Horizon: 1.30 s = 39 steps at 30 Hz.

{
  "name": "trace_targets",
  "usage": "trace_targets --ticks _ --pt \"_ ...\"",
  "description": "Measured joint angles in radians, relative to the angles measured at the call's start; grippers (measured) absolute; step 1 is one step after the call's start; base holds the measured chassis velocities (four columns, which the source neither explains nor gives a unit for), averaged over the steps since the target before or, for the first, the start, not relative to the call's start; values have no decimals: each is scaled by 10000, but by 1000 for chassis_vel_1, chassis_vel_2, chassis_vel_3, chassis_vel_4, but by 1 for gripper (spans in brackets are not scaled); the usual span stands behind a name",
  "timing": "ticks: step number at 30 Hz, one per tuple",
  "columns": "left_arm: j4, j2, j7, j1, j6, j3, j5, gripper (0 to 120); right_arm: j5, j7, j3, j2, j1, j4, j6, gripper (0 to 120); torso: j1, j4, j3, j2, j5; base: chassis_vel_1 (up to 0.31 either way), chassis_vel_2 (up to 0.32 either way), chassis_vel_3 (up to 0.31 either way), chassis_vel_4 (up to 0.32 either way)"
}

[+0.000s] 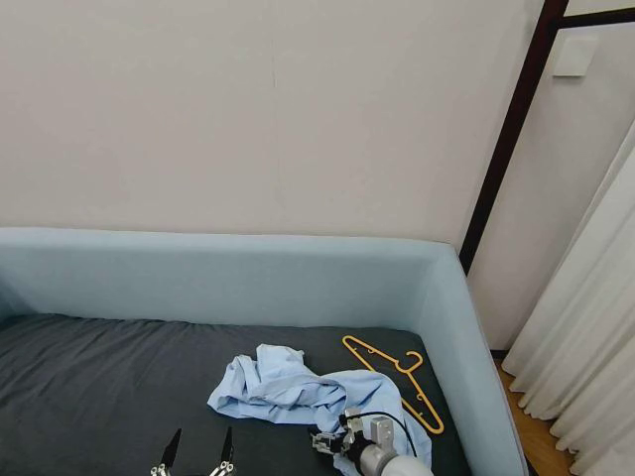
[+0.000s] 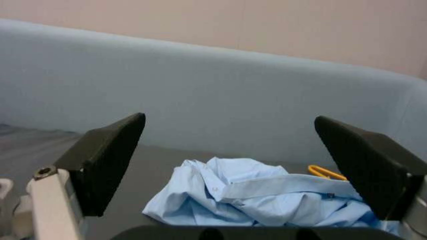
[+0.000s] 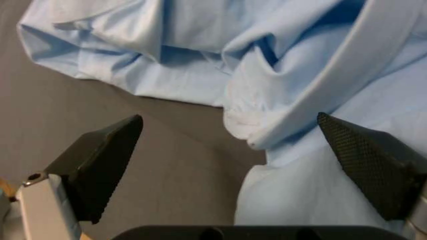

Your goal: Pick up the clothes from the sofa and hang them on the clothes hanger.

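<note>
Currently: crumpled pale-blue shirt [image 1: 298, 392] on dark sofa seat [image 1: 99, 377], toward 3 o'clock end. Orange hanger [image 1: 375, 356] flat at shirt's 2 o'clock, just beside it, near sofa arm [image 1: 446, 317]. Right gripper [image 3: 228, 120] over shirt's 5 o'clock edge, jaws spread, gripping nothing. Left gripper [image 1: 202, 436] at shirt's 8 o'clock, apart, jaws spread, empty.

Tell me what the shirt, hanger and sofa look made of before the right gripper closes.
Shirt: thin woven fabric, probably cotton, matte, creasing into soft folds.
Hanger: likely plastic, smooth orange, thin outline; could be coated wire.
Sofa: upholstered, pale blue matte back; seat dark grey, cloth-like.
Right gripper hangs open over the shirt.
</note>
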<state>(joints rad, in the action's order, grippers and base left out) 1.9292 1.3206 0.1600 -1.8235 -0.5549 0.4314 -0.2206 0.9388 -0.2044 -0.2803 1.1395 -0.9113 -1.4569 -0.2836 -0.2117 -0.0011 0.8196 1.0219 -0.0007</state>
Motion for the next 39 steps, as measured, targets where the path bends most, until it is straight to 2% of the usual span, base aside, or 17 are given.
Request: trace_targets --ticks 3,6,8,13,14,18,20,23,26,30,37,39 --pt "2 3 0 -32 0 28 1 100 -28 44 96 147 0 316 47 97 -1 -1 0 0 0 0 0 0 0" --pt "16 3 0 -52 0 37 8 100 -132 60 212 315 -9 667 135 85 -1 0 0 0 0 0 0 0 0" --pt "30 6 0 -52 0 38 10 100 -134 90 238 338 -21 734 215 84 -1 -1 0 0 0 0 0 0 0" --pt "0 45 2 -50 -2 17 33 100 -109 201 304 434 -87 825 447 64 0 -1 0 0 0 0 0 0 0" --pt "0 45 2 -50 -2 17 33 100 -109 201 304 434 -87 825 447 64 0 -1 0 0 0 0 0 0 0" --pt "-47 33 4 -10 -4 -5 42 100 -119 200 344 564 -116 877 480 45 0 0 0 0 1 0 0 0 0" --pt "-48 28 5 0 -4 -5 39 100 -134 195 344 576 -116 905 482 41 0 0 0 0 1 0 0 0 0" --pt "-47 5 9 5 -4 -6 29 100 -171 132 350 638 -94 1074 482 27 0 -1 0 0 1 0 0 0 0" --pt "-47 -4 9 -2 -4 -6 26 100 -171 102 395 660 -88 1131 488 20 -1 0 0 0 1 0 0 0 0" --pt "-42 -27 13 -8 -4 2 20 100 -141 86 483 635 -123 1150 596 2 0 -1 0 0 1 0 0 0 0" --pt "-29 -243 38 110 105 -47 -34 100 -251 188 632 471 -354 854 772 0 0 2 0 0 1 0 0 0 0" --pt "-28 -638 52 276 305 -97 -237 100 -493 297 687 248 -543 496 862 0 0 0 0 0 1 0 0 0 0"
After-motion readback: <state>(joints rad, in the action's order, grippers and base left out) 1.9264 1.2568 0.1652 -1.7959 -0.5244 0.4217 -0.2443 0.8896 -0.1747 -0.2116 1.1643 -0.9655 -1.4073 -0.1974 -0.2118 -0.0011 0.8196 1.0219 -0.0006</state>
